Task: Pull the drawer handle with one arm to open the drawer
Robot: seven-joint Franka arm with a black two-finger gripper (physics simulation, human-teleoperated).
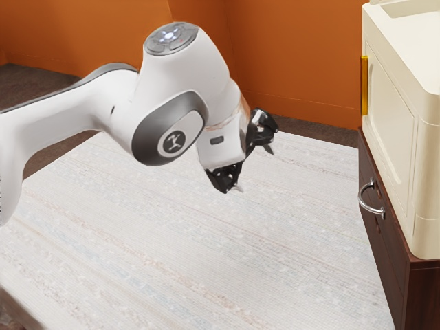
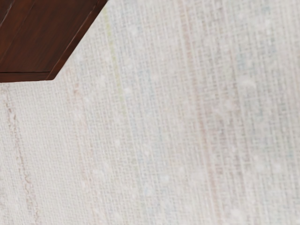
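Dark brown flat wooden drawer front (image 1: pixel 368 163) is standing at the ext. view's right, looking shut, i.e. lying about flush w/ the dark brown wooden cabinet (image 1: pixel 425 295), no gap showing. Its curved silvery metal handle (image 1: pixel 373 208) is jutting out toward my side, and the boxy cream unit (image 1: pixel 393 103) w/ the upright yellow strip (image 1: pixel 364 86) is sitting on top of the cabinet.

My black two-finger claw (image 1: pixel 254 169) is hanging over the pale striped woven rug (image 1: pixel 185 254), well apart from the handle. I'm holding it open, fingers spread, nothing betw. them, and touching nothing. In the wrist view a dark wood corner (image 2: pixel 44 40), prob. the cabinet's, is showing above the rug.

Progress-wise, I'm judging this as approach stage, approx. the start: claw's open & ready, but no grip, no pull, no opening is showing. What's remaining: reaching across to the handle, lining up fingers either side of the bar, closing, then drawing straight back, away from the cabinet, until the drawer's sliding out.
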